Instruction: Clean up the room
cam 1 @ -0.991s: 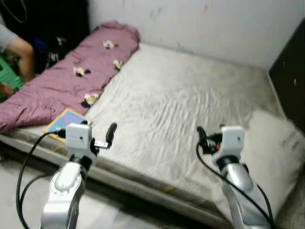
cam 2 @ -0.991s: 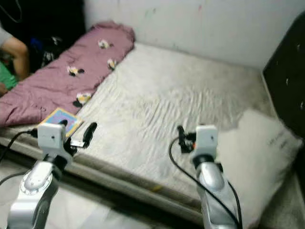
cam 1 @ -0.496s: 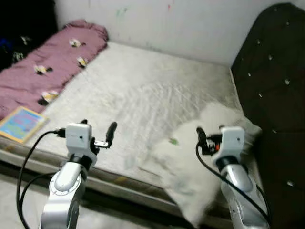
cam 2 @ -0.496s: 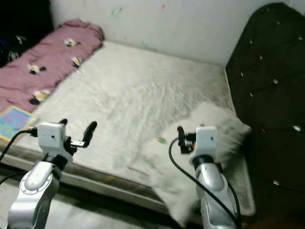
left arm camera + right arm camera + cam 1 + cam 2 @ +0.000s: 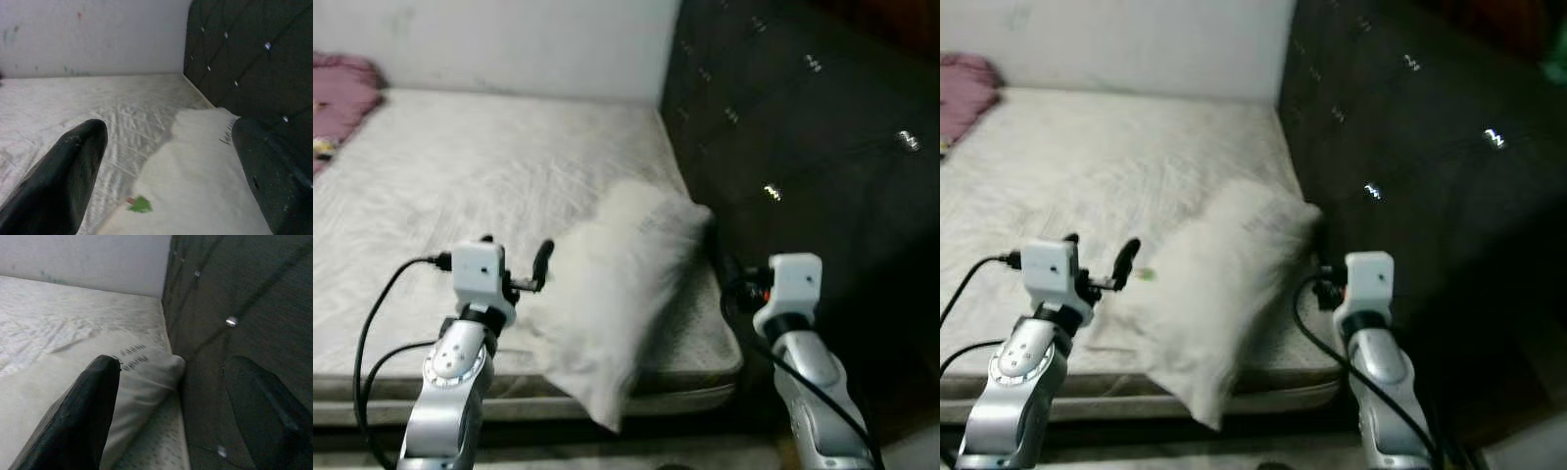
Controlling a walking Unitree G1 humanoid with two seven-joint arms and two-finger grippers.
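A white pillow [image 5: 607,294] lies askew on the bare grey mattress [image 5: 460,166], next to the dark tufted headboard [image 5: 803,147], with one corner hanging over the bed's near edge. On it is printed a small green leaf [image 5: 141,204]. My left gripper [image 5: 516,257] hovers open at the near edge, just left of the pillow, and holds nothing. My right gripper [image 5: 171,396] is open and held out in front of the headboard, right of the pillow; one black finger [image 5: 724,269] is visible.
A pink blanket [image 5: 337,93] lies at the far left end of the mattress. A white wall [image 5: 509,39] runs behind the bed. The headboard closes off the right side. A strip of floor [image 5: 656,460] runs below the bed's edge.
The camera has swung to the right: the pink blanket and the book slid off to the left, and the headboard and pillow came to the middle. Both arms keep the same pose.
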